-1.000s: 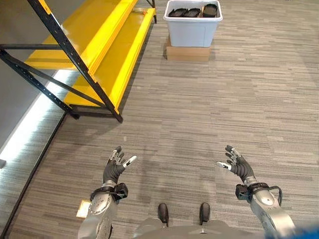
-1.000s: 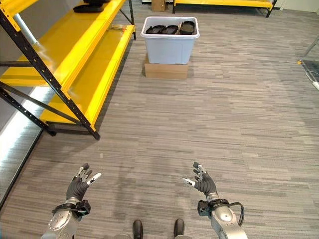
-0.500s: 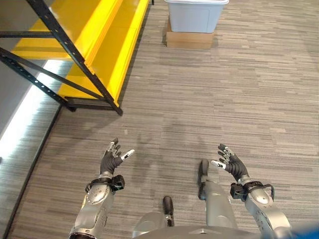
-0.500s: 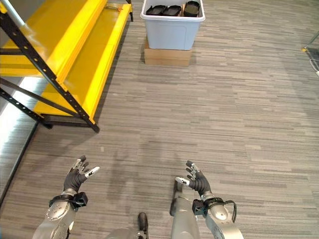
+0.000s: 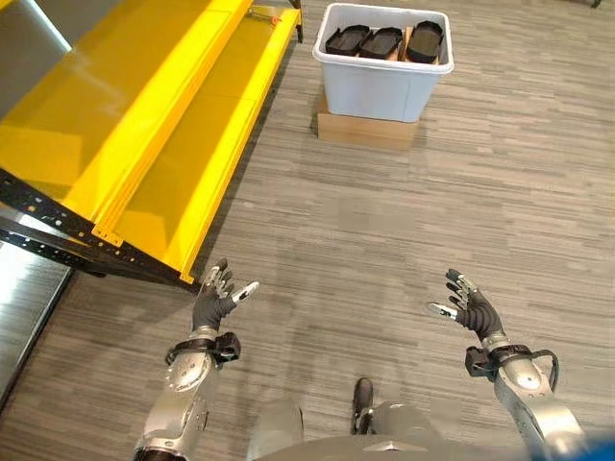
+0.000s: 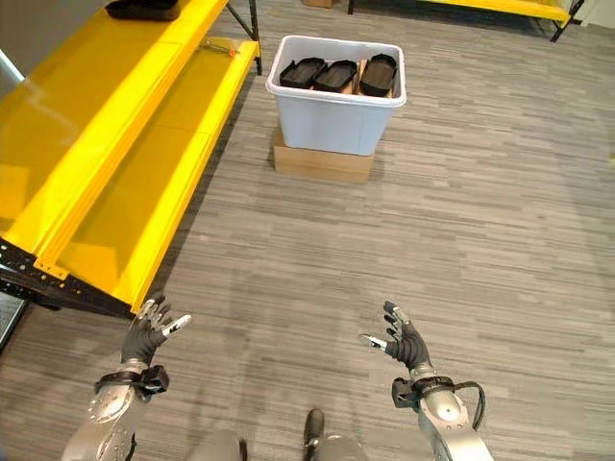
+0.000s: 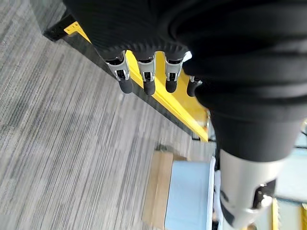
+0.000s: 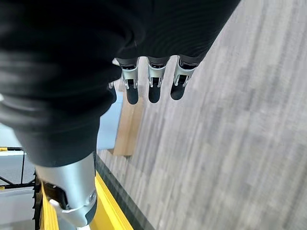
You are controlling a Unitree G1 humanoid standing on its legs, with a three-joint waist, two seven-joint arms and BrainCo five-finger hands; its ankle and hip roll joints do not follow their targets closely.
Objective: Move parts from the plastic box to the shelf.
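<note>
Resting in a row inside the pale blue-white plastic box [image 5: 384,60] are three dark, tray-like moulded parts [image 5: 383,41], with something brown showing between two of them. The box is set on a flat brown cardboard carton [image 5: 366,131] on the grey striped carpet floor [image 5: 384,230], well ahead of the robot. Just beside the box, on the robot's left, the long yellow metal shelf with black perforated uprights [image 5: 144,144] is seen running back along the wall. On its upper tier, at the far end, one dark part [image 6: 142,9] is already laid, so at least one transfer is judged done, while the three parts in the box are left to be moved.

Nothing is held by either hand. The left robot hand [image 5: 213,303] is raised near the front corner of the shelf, fingers spread and relaxed, palm empty. The right robot hand [image 5: 468,306] is held out on the other side in the same way, fingers loosely extended, thumb apart. Both are well apart from the box, so an approach to it is judged to be needed before another part can be taken.
</note>
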